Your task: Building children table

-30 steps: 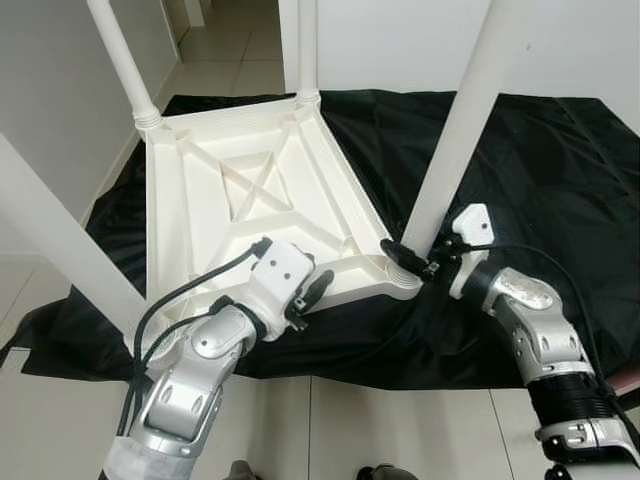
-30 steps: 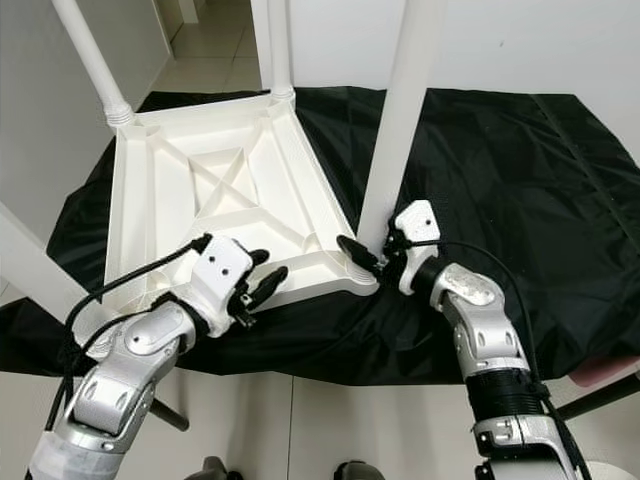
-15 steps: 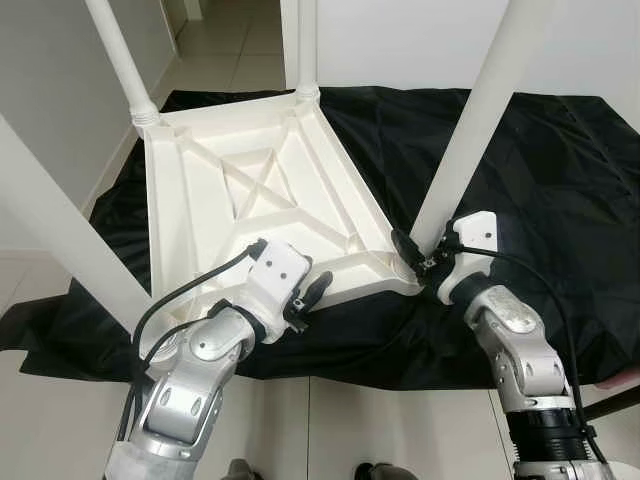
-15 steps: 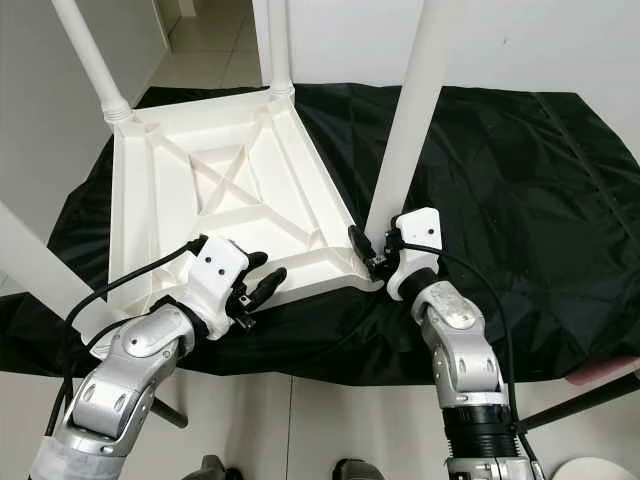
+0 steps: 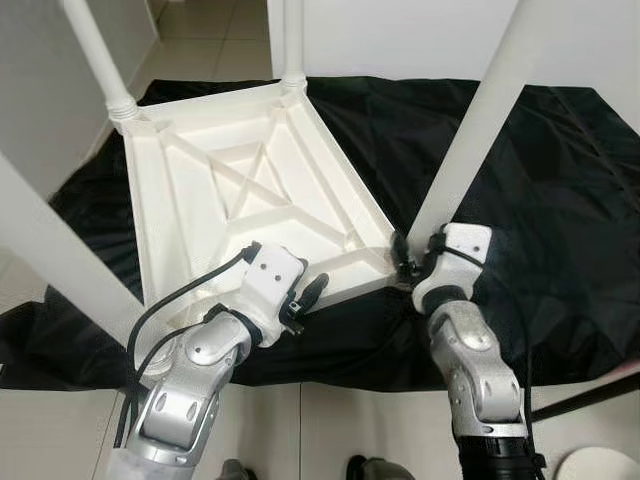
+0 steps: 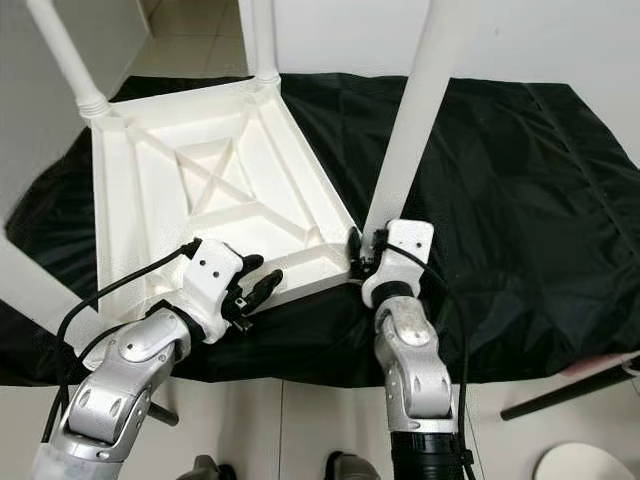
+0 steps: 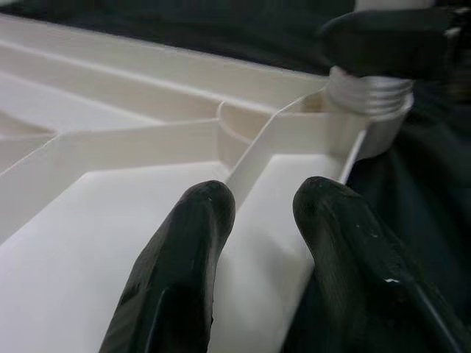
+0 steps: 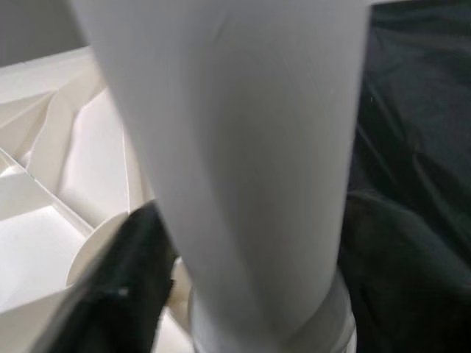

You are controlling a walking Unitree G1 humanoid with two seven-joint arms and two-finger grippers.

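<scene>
**Gripping the near leg of an upturned children's table**

Lying upside down on a black sheet (image 5: pixel 560 180) spread over a table on the tiled floor (image 5: pixel 330 420), the white table top (image 5: pixel 240 190) shows its ribbed underside, with white legs rising from its corners.

The left claw (image 5: pixel 305 297) hovers at the near edge of the table top, its two black fingers (image 7: pixel 184 257) a narrow gap apart, straddling a thin rib of the underside. One finger hovers above the flat panel inside the rim; nothing is lifted.

Ahead of that claw and to its right stands the near right leg (image 5: pixel 480 120), seated in its threaded corner socket (image 7: pixel 372 99). The right claw (image 5: pixel 408 262) is at the foot of this leg, just above the socket, its fingers closed around the leg from both sides.

The far legs (image 5: pixel 90 50) stand well beyond both claws.
</scene>
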